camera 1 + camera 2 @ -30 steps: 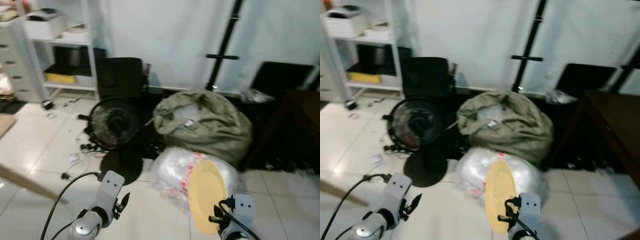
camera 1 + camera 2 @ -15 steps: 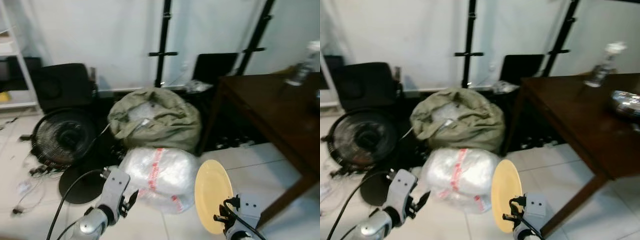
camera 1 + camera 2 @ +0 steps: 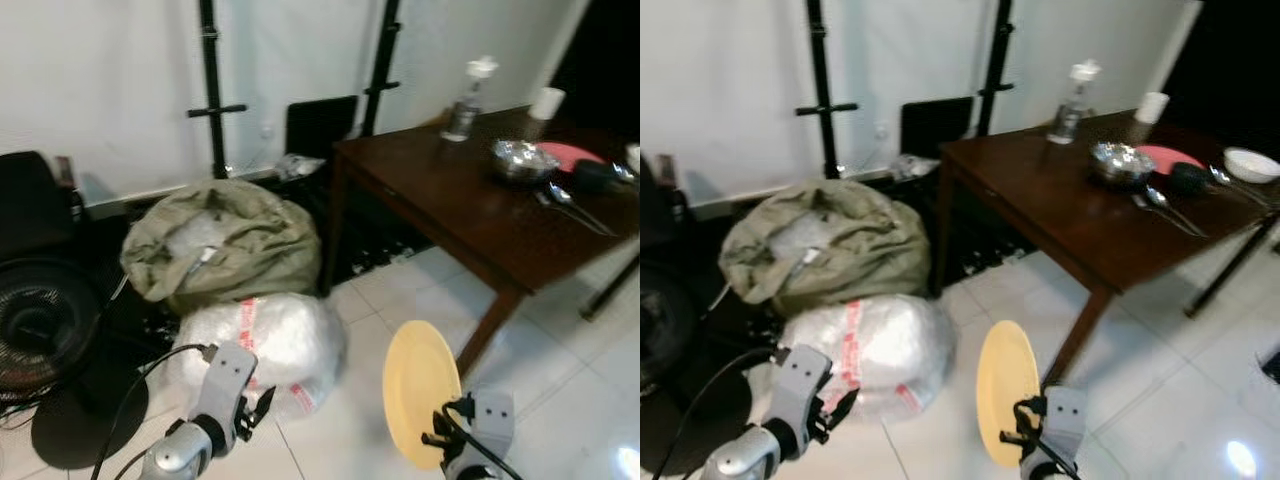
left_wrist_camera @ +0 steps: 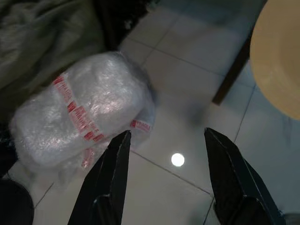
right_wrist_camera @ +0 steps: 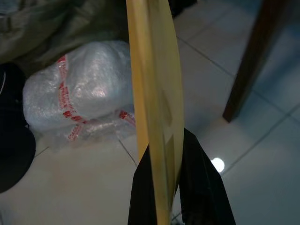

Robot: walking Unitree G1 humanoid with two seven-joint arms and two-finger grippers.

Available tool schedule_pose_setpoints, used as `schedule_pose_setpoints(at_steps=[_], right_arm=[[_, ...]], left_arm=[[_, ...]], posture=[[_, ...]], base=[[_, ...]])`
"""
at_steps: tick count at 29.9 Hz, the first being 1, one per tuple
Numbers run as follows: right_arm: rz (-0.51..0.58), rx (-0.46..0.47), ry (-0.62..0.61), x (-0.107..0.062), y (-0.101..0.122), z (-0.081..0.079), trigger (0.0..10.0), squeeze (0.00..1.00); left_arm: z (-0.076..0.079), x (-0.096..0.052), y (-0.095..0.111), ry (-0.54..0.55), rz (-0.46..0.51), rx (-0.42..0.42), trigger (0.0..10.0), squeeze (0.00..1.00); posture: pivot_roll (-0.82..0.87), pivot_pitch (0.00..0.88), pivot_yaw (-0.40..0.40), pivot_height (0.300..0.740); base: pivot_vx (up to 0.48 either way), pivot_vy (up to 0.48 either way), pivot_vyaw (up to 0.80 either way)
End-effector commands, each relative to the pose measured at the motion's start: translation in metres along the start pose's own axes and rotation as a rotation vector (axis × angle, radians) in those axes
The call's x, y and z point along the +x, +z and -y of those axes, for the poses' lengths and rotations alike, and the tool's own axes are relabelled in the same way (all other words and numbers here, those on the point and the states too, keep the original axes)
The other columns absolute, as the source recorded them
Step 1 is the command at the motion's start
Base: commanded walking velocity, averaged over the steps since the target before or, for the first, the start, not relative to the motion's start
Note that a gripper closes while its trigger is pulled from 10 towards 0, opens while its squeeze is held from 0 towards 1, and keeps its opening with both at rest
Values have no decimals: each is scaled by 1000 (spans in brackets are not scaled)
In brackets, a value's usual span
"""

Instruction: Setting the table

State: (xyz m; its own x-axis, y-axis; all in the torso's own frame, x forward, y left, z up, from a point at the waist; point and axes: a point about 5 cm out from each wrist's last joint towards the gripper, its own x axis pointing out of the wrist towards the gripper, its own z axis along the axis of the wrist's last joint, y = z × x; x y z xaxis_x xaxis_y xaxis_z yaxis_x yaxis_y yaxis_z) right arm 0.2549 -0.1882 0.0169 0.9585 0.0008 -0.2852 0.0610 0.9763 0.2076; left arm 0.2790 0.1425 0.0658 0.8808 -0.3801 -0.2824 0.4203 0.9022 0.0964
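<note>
Tiled floor (image 3: 560, 350) beside dark wooden table (image 3: 1080, 215); right gripper (image 5: 164, 154) jaws clamped on yellow plate (image 3: 420, 392), left gripper (image 4: 164, 140) jaws apart.

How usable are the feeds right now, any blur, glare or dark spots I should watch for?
Eye views: soft motion blur, table items legible but fuzzy, floor glare at lower right. Left wrist view: dim, a lamp reflection on the tile between the left gripper fingers. Right wrist view: yellow plate close and blurred, right gripper fingers dark, another tile glare spot beside them.
</note>
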Motion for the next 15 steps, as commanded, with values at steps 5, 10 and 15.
schedule_pose_setpoints(at_steps=[5, 10, 15], right_arm=[[-5, 1, -24, -3, -2, 7, 10000, 0], [-4, 2, -25, -3, -2, 7, 10000, 0], [-4, 2, -25, -3, -2, 6, 10000, 0]], left_arm=[[4, 0, 0, -15, -3, -17, 10000, 0], [4, 1, 1, -18, 2, -23, 10000, 0], [4, 1, 4, -23, 9, -29, 10000, 0]], posture=[[99, 86, 45, 740], [99, 86, 45, 740], [98, 87, 46, 740]], base=[[0, 0, -800], [0, 0, -800], [0, 0, -800]])
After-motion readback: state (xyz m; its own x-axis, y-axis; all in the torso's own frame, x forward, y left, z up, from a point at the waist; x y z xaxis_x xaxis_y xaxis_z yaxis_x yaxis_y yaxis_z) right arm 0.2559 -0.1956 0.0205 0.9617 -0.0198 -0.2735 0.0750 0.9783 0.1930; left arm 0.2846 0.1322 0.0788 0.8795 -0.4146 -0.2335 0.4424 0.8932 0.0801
